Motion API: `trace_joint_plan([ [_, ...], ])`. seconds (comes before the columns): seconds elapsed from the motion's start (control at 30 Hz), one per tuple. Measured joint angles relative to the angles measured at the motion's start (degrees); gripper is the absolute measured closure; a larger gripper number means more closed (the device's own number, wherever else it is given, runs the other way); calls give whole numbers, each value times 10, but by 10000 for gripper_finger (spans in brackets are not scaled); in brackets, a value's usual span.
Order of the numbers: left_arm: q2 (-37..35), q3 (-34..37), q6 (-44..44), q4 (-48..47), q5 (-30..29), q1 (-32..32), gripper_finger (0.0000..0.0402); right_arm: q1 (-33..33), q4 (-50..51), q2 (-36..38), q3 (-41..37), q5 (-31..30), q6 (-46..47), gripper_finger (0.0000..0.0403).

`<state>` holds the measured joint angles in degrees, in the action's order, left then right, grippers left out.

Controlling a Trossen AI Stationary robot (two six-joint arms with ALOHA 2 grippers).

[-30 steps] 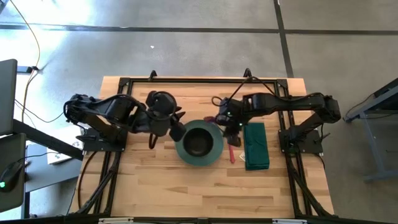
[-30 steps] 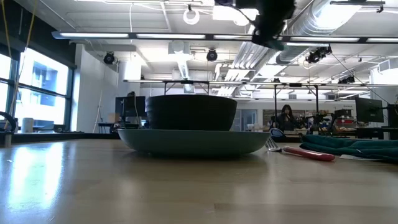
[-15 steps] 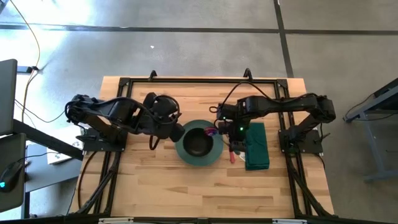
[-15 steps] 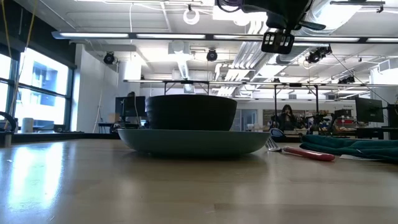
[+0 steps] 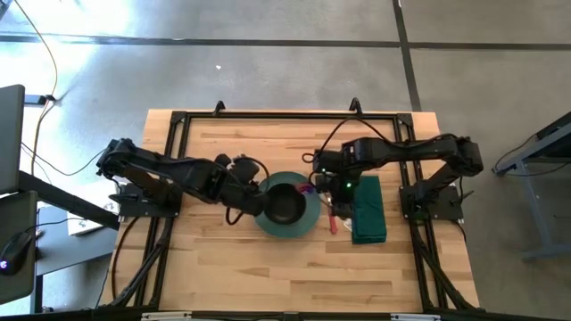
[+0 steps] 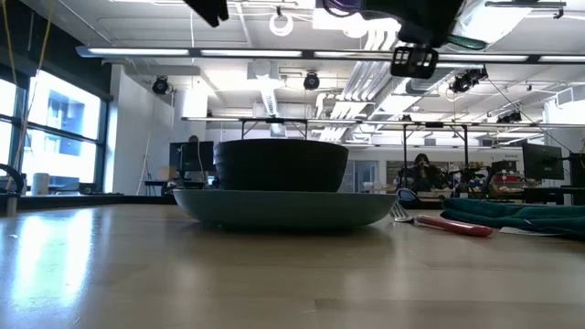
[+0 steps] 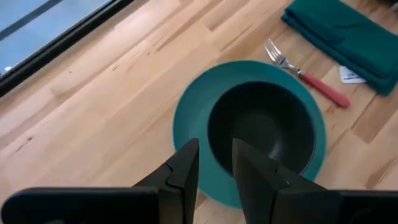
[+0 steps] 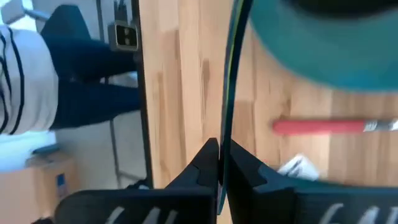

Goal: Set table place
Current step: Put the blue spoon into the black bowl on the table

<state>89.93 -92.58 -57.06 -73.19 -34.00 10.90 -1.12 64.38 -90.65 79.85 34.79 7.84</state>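
A teal plate (image 5: 302, 218) lies flat on the light-wood table (image 5: 223, 267), and a dark bowl (image 5: 284, 203) stands in it. A red-handled fork (image 5: 333, 219) and a folded green napkin (image 5: 368, 209) lie to the plate's right. My left gripper (image 7: 216, 163) is open and empty, above the plate's left rim (image 5: 259, 203). My right gripper (image 5: 314, 185) hangs over the plate's far right rim, shut on a thin dark-teal utensil (image 8: 231, 68). I see it edge-on and cannot tell what kind it is. My right gripper pinches the thin utensil (image 8: 222, 134) between its two fingers. The utensil runs forward past the fingertips, in line with the fingers. It is lifted clear of the table. The fingers hide which end they hold.
A black rail frame (image 5: 178, 134) runs around the table. There is bare wood on the near half (image 5: 285, 276) and left of the plate. In the right wrist view, a person in a striped top (image 8: 25, 74) stands beyond the rail.
My left gripper has come down and gone toward the table's right and near edges, to the plate's left rim. My right gripper has moved a little toward the table's near and right edges with the utensil. Plate, bowl, fork and napkin have stayed still.
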Motion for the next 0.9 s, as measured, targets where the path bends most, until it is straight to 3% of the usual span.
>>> trace_joint_plan([
  [0.2, 0, 9, -8, 3, 1, 0, 318, 6, 17, -22, 0, 26, 10, 403],
  [0.37, 0, 9, -6, 1, 1, 0, 318, 6, 76, -85, 32, 28, -18, 403],
  [0.7, -6, 9, 3, -4, 12, 0, 318, 20, 258, -302, 349, -66, -159, 403],
  [0.9, -31, 6, 28, -6, 21, 0, 318, 8, 256, -343, 402, -76, -162, 403],
])
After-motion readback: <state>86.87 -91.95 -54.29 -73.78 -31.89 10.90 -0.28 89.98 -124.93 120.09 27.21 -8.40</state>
